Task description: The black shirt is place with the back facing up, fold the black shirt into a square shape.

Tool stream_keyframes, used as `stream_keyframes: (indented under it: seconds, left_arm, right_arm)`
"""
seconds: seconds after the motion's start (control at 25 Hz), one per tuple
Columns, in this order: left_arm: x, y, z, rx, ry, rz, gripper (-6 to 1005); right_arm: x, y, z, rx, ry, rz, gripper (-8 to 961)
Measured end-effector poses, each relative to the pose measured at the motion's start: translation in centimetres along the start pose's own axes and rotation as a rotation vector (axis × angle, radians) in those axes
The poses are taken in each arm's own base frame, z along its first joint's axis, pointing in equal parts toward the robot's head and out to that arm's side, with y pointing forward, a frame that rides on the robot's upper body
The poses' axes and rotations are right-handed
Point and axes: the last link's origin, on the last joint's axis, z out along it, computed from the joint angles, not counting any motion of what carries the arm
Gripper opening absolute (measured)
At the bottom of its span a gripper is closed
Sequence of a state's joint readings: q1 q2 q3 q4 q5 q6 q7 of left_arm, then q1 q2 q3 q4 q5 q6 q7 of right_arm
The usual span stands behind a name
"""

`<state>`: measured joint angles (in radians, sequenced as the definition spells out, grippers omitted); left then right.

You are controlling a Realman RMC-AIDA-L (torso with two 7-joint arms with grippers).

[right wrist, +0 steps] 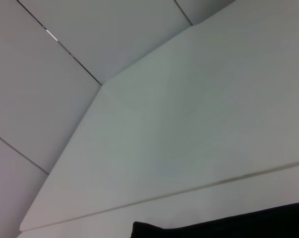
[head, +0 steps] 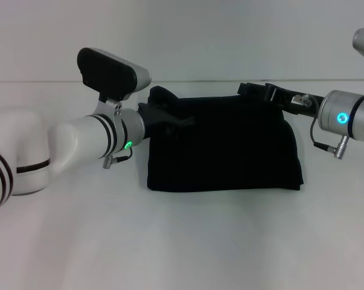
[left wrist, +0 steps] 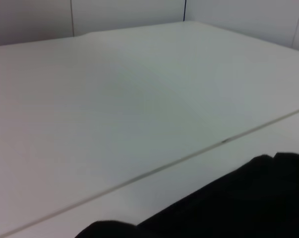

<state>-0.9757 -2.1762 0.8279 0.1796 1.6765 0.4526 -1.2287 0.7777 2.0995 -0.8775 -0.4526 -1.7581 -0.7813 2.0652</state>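
Left gripper (head: 153, 115) fingertips lost against black shirt (head: 224, 151) — indistinguishable.

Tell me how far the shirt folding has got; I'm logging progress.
Mostly done: the black shirt already lies folded into a compact, roughly rectangular block on the white table. In hand: the left tool and right tool are at its far corners. Left: one corner looks bunched, and both arms must come clear.

One black shirt (head: 224, 145), two tools: left tool (head: 163, 115), right tool (head: 260, 90), one table (head: 182, 241).
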Motion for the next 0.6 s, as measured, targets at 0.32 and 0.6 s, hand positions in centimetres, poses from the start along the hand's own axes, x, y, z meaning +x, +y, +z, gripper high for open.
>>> stream_keyframes:
  seconds: [0.32,0.6]
  left_arm:
    - [-1.2,-0.6,-0.2,0.036,-0.035,-0.01,716]
    - [-1.1,-1.0,-0.5,0.036,-0.016,-0.034,716]
  right_arm:
    - [-0.1,0.0,-0.1,-0.004,-0.002,0.0,581]
    - [-0.2,-0.1,-0.2,0.0,-0.004,-0.003,582]
